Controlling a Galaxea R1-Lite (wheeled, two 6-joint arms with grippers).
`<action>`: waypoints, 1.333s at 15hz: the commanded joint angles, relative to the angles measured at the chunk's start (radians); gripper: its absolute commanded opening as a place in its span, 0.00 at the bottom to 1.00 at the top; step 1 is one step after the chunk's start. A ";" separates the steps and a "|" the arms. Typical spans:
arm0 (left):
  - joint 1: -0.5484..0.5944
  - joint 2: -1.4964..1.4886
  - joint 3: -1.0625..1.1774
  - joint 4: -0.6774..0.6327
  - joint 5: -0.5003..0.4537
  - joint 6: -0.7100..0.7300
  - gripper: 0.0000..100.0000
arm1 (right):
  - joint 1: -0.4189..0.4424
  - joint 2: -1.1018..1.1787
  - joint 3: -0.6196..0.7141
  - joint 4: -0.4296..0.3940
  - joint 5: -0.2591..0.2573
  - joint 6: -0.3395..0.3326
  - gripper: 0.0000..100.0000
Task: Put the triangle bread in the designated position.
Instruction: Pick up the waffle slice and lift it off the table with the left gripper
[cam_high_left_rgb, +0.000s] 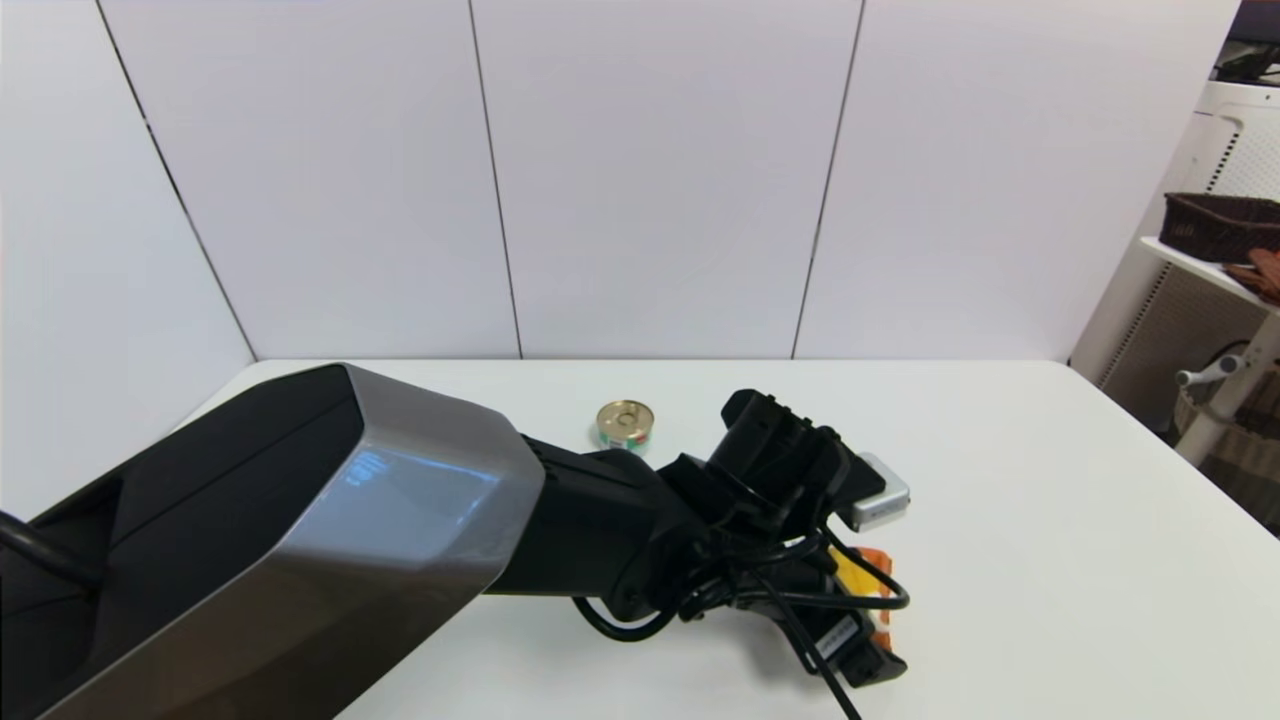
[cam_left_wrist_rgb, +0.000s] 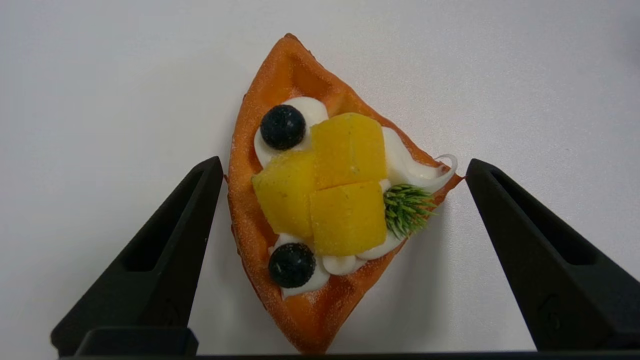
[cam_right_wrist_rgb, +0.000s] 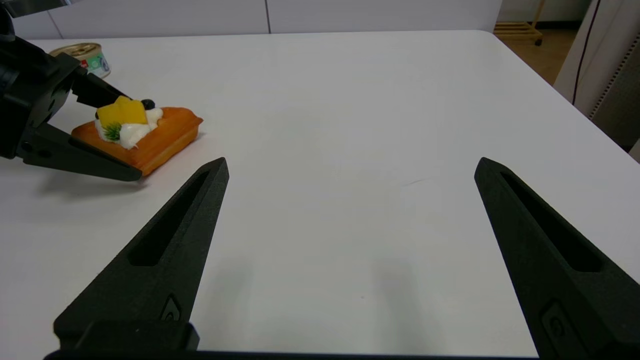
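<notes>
The triangle bread (cam_left_wrist_rgb: 320, 200) is an orange-brown wedge topped with yellow cubes, white cream, two dark berries and a green sprig. It lies flat on the white table (cam_high_left_rgb: 1050, 500). My left gripper (cam_left_wrist_rgb: 344, 165) is open and lowered over it, one black finger on each side. One fingertip (cam_left_wrist_rgb: 212, 172) is at the pastry's edge; the other stands just off its corner. In the head view only an orange-yellow sliver of the bread (cam_high_left_rgb: 868, 573) shows beside the left wrist. My right gripper (cam_right_wrist_rgb: 351, 162) hovers open and empty, well to the side of the bread (cam_right_wrist_rgb: 150, 135).
A small round gold-lidded tin can (cam_high_left_rgb: 625, 425) stands farther back on the table, behind the left arm, and the can (cam_right_wrist_rgb: 82, 56) also shows in the right wrist view. A white shelf with a dark basket (cam_high_left_rgb: 1220, 225) stands off the table's right edge.
</notes>
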 joint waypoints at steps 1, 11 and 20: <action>0.005 -0.002 0.000 0.008 -0.001 0.007 1.00 | 0.001 0.001 0.000 0.000 0.000 0.000 1.00; 0.006 -0.002 -0.014 0.045 0.000 0.036 1.00 | 0.001 0.001 0.000 0.000 0.000 0.000 1.00; 0.006 0.004 -0.021 0.041 0.016 0.034 0.00 | 0.001 0.001 0.000 0.000 0.000 0.000 1.00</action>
